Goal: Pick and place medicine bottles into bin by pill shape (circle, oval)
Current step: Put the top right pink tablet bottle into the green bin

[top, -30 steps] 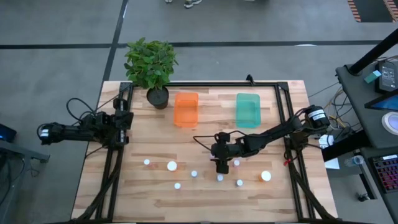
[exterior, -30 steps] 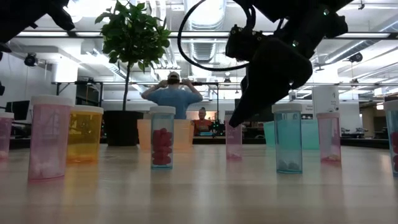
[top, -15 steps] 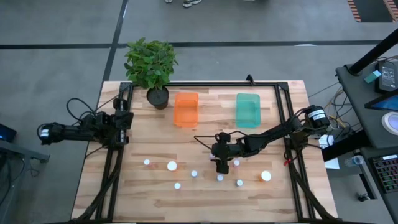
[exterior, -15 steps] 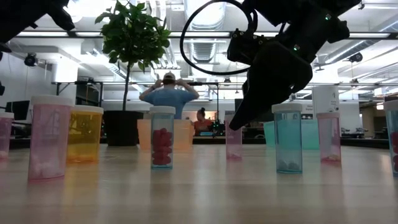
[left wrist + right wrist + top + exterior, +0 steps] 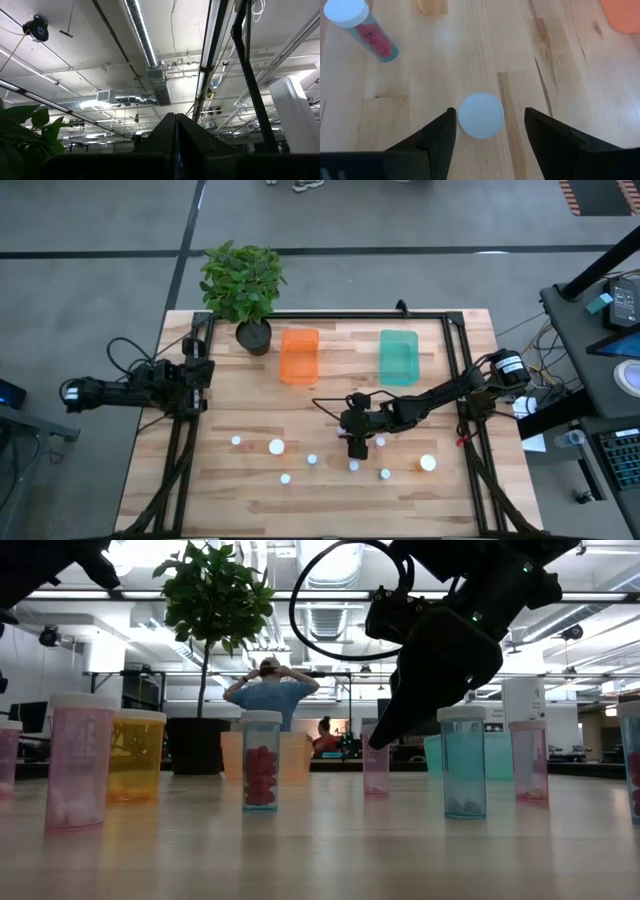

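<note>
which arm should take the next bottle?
Right. The right gripper hangs open directly above a white-capped bottle, fingers either side. The left gripper is parked at the table's left edge, far from any bottle.

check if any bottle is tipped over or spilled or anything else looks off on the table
Nothing stands out. The bottles seen in the low view all stand upright with caps on, and no pills lie loose on the table. The orange tub and teal tub sit squarely. The right gripper hangs open over one capped bottle.
</note>
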You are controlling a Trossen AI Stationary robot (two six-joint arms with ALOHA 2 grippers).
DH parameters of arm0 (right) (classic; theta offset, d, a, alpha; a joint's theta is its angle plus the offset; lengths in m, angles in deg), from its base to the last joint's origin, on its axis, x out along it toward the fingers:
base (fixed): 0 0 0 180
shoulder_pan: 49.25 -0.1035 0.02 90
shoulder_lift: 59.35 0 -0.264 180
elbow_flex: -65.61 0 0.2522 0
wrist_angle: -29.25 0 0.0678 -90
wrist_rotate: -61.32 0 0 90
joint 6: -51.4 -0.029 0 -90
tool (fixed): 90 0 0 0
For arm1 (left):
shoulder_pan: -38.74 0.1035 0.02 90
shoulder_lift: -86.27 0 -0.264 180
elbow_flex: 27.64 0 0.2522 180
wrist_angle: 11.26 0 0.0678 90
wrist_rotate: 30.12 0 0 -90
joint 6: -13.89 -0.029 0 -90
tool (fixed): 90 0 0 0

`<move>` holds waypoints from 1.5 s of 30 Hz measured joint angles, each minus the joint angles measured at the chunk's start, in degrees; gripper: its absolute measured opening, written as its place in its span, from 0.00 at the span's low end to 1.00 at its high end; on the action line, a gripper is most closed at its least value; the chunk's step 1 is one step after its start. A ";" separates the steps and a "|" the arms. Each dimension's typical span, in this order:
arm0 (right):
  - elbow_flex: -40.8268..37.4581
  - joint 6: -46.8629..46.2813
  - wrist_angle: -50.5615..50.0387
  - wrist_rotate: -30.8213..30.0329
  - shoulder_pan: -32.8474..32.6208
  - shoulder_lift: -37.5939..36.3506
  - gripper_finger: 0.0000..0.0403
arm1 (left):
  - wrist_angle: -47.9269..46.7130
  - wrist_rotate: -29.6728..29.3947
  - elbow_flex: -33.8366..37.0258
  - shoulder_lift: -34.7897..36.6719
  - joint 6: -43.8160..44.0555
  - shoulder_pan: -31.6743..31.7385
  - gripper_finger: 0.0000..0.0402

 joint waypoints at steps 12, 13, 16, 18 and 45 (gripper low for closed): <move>0.00 -0.04 0.27 0.00 0.00 0.00 0.40 | 0.00 0.00 0.00 0.00 0.02 0.00 0.00; 0.00 -0.03 0.34 0.00 0.00 0.00 0.39 | 0.00 0.00 0.00 0.00 0.00 -0.02 0.00; 0.31 0.58 0.27 0.00 0.00 0.00 0.37 | 0.00 0.00 0.00 0.00 0.00 -0.02 0.00; 0.73 1.14 0.31 -0.04 0.00 -0.05 0.36 | 0.00 0.00 0.00 0.00 0.00 -0.01 0.00; 3.87 3.04 -3.95 -0.33 1.18 -1.50 0.29 | 0.02 -0.01 0.00 0.00 0.02 -0.02 0.00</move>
